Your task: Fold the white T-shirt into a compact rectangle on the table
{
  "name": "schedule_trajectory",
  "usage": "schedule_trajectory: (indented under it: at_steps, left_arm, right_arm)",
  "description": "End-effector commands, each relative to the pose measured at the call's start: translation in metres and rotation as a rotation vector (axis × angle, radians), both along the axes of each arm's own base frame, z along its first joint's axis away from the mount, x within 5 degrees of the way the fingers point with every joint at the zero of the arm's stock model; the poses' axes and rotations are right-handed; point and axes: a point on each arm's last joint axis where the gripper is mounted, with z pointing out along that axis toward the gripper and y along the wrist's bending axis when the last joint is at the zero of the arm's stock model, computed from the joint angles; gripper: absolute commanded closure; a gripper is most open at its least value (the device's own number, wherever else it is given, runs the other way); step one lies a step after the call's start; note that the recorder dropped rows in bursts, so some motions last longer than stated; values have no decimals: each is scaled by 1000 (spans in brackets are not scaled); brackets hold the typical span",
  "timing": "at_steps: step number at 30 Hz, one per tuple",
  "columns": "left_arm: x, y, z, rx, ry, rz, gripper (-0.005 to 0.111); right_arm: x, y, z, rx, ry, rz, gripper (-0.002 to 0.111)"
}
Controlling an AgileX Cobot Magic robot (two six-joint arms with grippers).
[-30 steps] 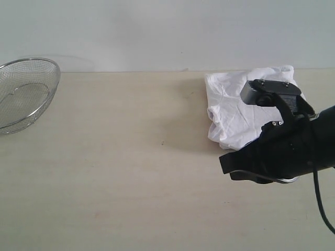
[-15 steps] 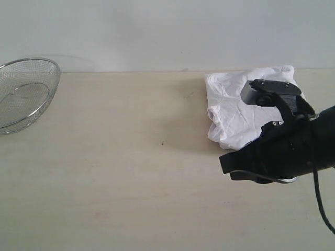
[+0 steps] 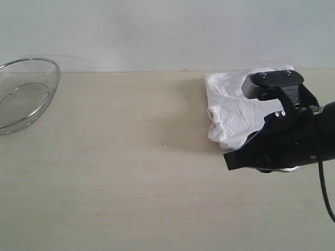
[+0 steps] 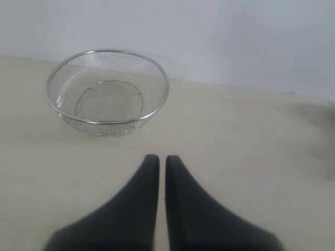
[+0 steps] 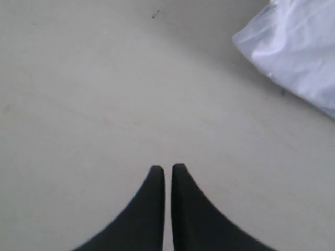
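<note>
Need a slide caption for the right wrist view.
Right gripper shut and empty over the table, white T-shirt lying apart from it.

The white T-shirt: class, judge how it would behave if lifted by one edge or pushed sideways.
The white T-shirt lies in soft, creased folds, so it would probably droop and unfold if lifted. Pushed, it would likely bunch rather than slide whole across the table. It looks thin, so probably light.
</note>
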Motion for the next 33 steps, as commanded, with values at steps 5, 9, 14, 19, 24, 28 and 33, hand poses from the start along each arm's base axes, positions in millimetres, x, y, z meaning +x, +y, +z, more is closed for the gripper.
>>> schedule_trajectory:
  at_steps: [5,9,14,19,24,28,33]
  left_arm:
    - [0,0,-1,-21,-3,3,102]
    - [0,0,-1,-21,-1,2,102]
    - [0,0,-1,-21,-1,2,102]
    - [0,0,-1,-21,-1,2,102]
    - [0,0,-1,-21,-1,2,102]
    - [0,0,-1,-21,-1,2,102]
    - [0,0,-1,-21,-1,2,102]
  right_arm:
    - [-34,-23,43,-12,-408,-83,108]
    - [-78,-40,57,-12,-638,-109,108]
    - [-123,-61,46,18,-844,-198,108]
    - [-150,-77,27,27,-990,-318,108]
    - [-160,-83,12,60,-1027,-402,108]
    - [-164,-86,-2,117,-1025,-450,108]
    - [-167,-84,-4,141,-1017,-441,108]
